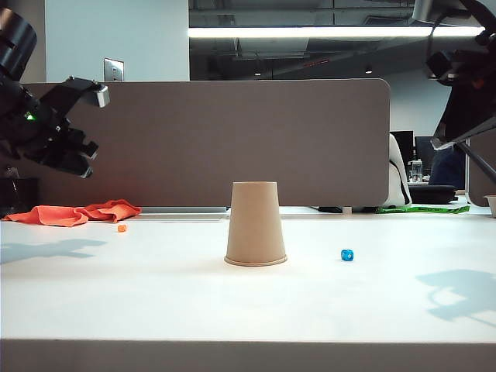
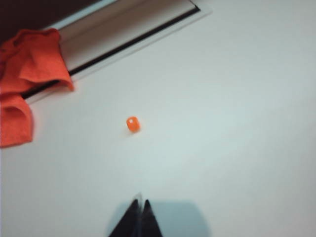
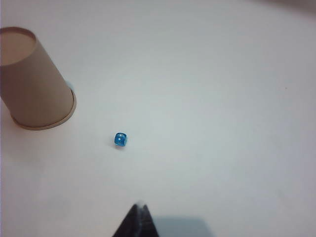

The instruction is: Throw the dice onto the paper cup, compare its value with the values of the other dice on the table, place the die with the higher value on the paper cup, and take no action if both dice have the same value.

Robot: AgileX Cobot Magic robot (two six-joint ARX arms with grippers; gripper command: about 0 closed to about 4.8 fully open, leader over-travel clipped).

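Our left gripper (image 2: 140,210) and right gripper (image 3: 139,217) hover clenched, empty; we read orange die (image 2: 133,124) (far-left tabletop edge) against blue die (image 3: 120,139) beside cup (image 1: 256,225) first

The exterior camera sits low at my table's (image 1: 248,310) edge, facing the cup (image 1: 256,225) and partition. My left wrist camera looks down from well above on the orange die (image 2: 133,124); my right on the blue die (image 3: 120,139) and cup. Each probably overlaps only the exterior view.
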